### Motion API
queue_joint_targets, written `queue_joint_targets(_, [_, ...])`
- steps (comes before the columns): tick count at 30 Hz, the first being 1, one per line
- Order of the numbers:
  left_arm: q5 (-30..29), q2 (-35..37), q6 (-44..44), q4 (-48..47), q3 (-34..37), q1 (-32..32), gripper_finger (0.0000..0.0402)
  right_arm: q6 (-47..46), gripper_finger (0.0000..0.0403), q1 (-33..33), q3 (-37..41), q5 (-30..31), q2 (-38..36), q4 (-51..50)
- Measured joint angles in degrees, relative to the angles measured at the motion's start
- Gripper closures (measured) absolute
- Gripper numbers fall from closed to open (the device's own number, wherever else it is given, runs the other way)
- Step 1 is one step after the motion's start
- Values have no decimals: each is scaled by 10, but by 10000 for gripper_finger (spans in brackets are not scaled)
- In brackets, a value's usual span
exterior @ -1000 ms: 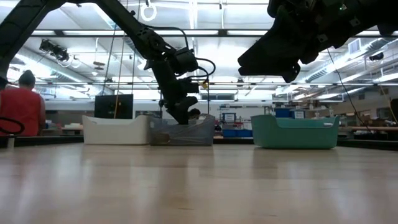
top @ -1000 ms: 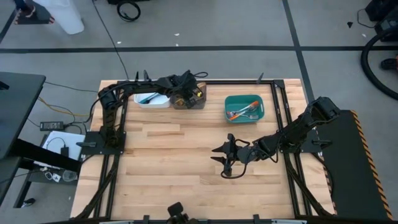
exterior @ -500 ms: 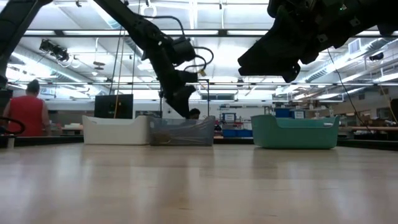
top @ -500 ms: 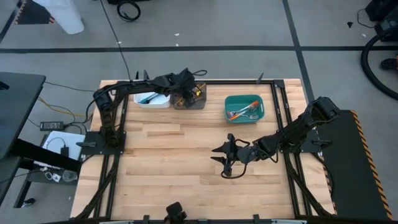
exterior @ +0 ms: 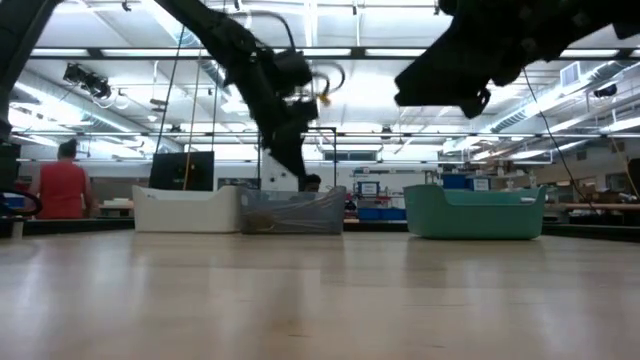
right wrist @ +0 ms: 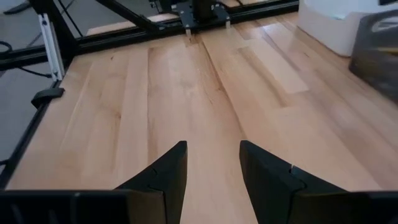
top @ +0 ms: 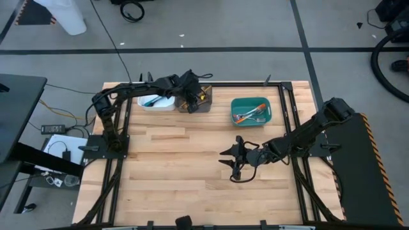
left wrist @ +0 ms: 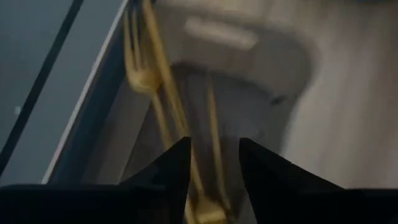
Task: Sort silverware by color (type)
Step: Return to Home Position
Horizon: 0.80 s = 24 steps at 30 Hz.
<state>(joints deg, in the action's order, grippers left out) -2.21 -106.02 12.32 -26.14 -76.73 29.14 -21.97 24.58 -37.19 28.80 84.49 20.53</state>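
The left gripper [top: 190, 91] hangs directly above the grey bin [top: 203, 108], with its two dark fingers [left wrist: 171, 171] spread apart and nothing between them. In its wrist view the golden-tan forks [left wrist: 149, 74] lie straight below the fingers, on the floor of this bin. They are slim and long, and they are blurred, so I cannot count them. The bin has thin, half-transparent walls, and from the table height it looks smoky grey [exterior: 292, 212].

Just beside this gripper, on the side of its own arm base, stands the white bin [top: 156, 106]. It is opaque with rounded corners, and a blue fork [top: 153, 99] lies inside. Further from the gripper on the other side, a bit apart from the grey bin, is the teal bin [top: 236, 114]. It holds the orange forks [top: 248, 116], whose metal tines shine.

The right gripper [top: 234, 160] hovers above the bare middle of the table [top: 172, 153], well apart from all three bins and nearer to the front than the teal one. Its fingers [right wrist: 174, 168] are also spread and hold nothing. The table is made of pale wooden planks with visible grain and has a black metal frame around it.
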Motion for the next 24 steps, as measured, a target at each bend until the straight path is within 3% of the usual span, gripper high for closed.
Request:
queue_joint_targets(6, [12,70,16,15,20,-55,258,28,245,0,9,-1,-78,-58])
queue_joint_targets(11, [29,164,17,97,119,-91,258,52,245,-26,76,-49,-140,-4])
queue_joint_targets(19, [71,312,-33,175,276,-126,258,85,259,-128,193,-175,-224,119])
queue_joint_targets(24, [71,386,-63,205,343,-148,258,103,278,-191,239,-210,-277,145])
